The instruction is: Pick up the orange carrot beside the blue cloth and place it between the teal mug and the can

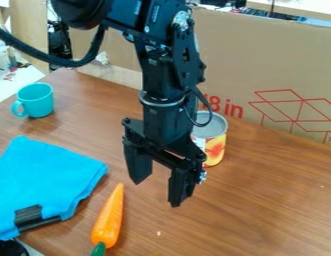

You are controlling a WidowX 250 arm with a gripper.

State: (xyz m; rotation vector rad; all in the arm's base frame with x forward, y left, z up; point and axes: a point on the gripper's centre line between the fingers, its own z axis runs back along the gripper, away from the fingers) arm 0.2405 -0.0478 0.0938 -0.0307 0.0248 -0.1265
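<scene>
The black gripper (156,192) hangs over the middle of the wooden table, its two fingers spread apart with nothing between them. Just below and to the left of it lies an orange toy carrot (109,220), tip toward the gripper and green end at the bottom edge. A can (215,149) with a yellow and orange label stands upright behind the gripper on the right, partly hidden by it. At the left is a folded blue cloth (44,175) with a black patch on its near edge. A teal mug (38,99) stands upright farther back at the left.
A large cardboard sheet (261,65) with red print stands along the back of the wooden table (274,200). A black cable loops from the arm at the upper left. Some dark object lies at the bottom left corner.
</scene>
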